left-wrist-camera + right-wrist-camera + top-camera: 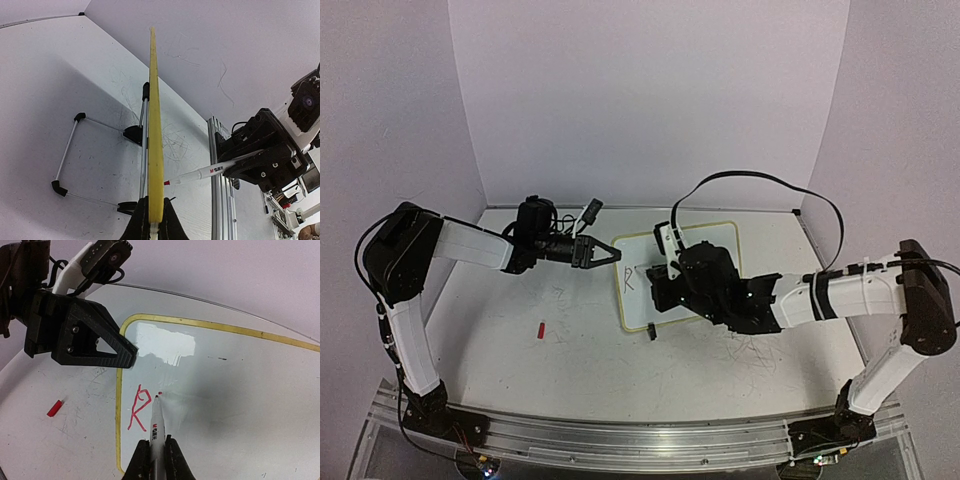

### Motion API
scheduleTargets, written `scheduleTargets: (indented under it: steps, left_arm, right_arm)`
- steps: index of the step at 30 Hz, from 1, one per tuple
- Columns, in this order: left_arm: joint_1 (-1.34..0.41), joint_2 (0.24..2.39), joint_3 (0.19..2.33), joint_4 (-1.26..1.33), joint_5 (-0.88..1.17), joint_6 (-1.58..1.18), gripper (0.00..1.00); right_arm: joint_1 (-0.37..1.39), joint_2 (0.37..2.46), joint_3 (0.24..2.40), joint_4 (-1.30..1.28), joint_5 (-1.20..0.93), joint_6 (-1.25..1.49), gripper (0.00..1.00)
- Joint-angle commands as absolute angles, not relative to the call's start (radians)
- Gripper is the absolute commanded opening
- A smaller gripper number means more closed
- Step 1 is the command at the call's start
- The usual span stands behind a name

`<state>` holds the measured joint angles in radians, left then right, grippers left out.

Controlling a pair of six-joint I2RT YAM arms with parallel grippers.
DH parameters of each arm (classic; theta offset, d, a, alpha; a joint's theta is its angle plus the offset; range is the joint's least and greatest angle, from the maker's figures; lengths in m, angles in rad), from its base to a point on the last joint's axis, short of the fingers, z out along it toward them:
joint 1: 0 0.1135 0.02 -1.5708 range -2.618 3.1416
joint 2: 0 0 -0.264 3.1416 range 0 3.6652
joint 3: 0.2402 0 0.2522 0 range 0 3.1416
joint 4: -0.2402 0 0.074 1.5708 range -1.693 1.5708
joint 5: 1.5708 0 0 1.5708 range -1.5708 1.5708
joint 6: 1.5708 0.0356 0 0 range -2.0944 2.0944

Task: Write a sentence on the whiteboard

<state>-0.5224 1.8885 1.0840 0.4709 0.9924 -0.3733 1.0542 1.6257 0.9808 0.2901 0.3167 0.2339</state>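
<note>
The left gripper (154,222) is clamping shut on the left rim of the small white, yellow-rimmed whiteboard (225,390), which is leaning on its thin wire stand (70,150). The right gripper (155,452) is pinching a white red-tipped marker (156,425), whose tip is meeting the whiteboard just right of the red handwritten "R" (138,407). Pushing too hard is likely risking a tipped whiteboard or skewed strokes.

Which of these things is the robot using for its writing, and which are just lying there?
For the job:
- whiteboard
- marker
- red letter R
- left gripper, clamped on the board's edge
- right gripper, holding the marker

Just lying about:
- small red bit on the table
- old scribbles on the table
</note>
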Motion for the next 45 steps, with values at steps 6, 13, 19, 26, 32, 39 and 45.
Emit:
scheduleTargets:
  steps: [6, 13, 19, 26, 32, 39, 45]
  left_arm:
    - [-0.531, 1.858, 1.078, 0.470, 1.025, -0.402, 0.00]
    - [-0.531, 1.854, 1.079, 0.470, 1.026, -0.402, 0.00]
    - [-0.531, 1.855, 1.078, 0.470, 1.027, -0.402, 0.00]
    - [-0.531, 1.856, 1.079, 0.470, 1.027, -0.402, 0.00]
    - [-0.531, 1.856, 1.081, 0.470, 1.028, -0.402, 0.00]
    - [-0.532, 1.858, 1.081, 0.470, 1.028, -0.402, 0.00]
    - [-0.532, 1.857, 1.081, 0.470, 1.029, -0.402, 0.00]
  right_arm:
    - [1.051, 1.612, 0.976, 0.314, 0.309, 0.261, 0.00]
    - [1.051, 1.639, 0.997, 0.316, 0.325, 0.251, 0.00]
    - [1.052, 1.652, 1.003, 0.320, 0.333, 0.247, 0.00]
    - [1.051, 1.656, 1.007, 0.322, 0.347, 0.237, 0.00]
    - [1.051, 1.657, 0.997, 0.305, 0.356, 0.235, 0.00]
    - [1.052, 1.657, 0.983, 0.291, 0.342, 0.246, 0.00]
    - [1.058, 1.652, 0.965, 0.283, 0.342, 0.259, 0.00]
